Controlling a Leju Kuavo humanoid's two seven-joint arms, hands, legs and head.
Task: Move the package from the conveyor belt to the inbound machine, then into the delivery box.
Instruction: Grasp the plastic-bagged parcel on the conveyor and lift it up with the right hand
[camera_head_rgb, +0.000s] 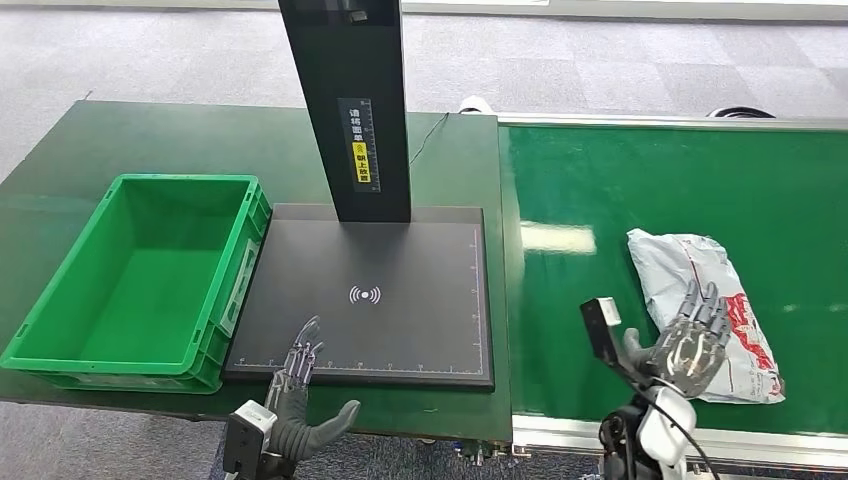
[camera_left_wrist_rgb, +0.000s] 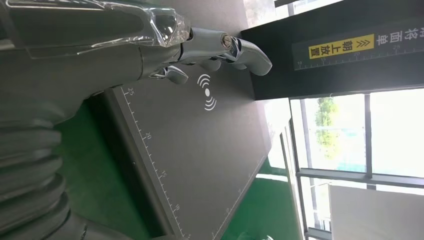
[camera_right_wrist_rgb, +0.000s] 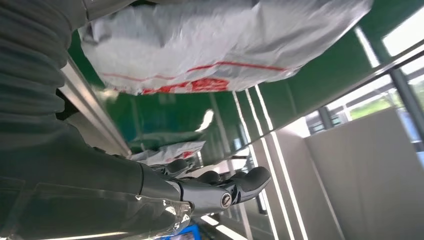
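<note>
On the conveyor belt (camera_head_rgb: 600, 180), right: package (camera_head_rgb: 680, 260) beneath spread, empty right hand (camera_head_rgb: 690, 340). Near the inbound machine (camera_head_rgb: 400, 270): left hand (camera_head_rgb: 300, 375), fingers apart, empty.

Silver-grey jointed left hand (camera_head_rgb: 300, 385) and right hand (camera_head_rgb: 690, 345), ribbed grey wrist covers, small wrist cameras.

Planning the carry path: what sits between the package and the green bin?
In the head view, the black scanner plate with its upright post lies between the package and the green bin; bare belt borders it.
</note>
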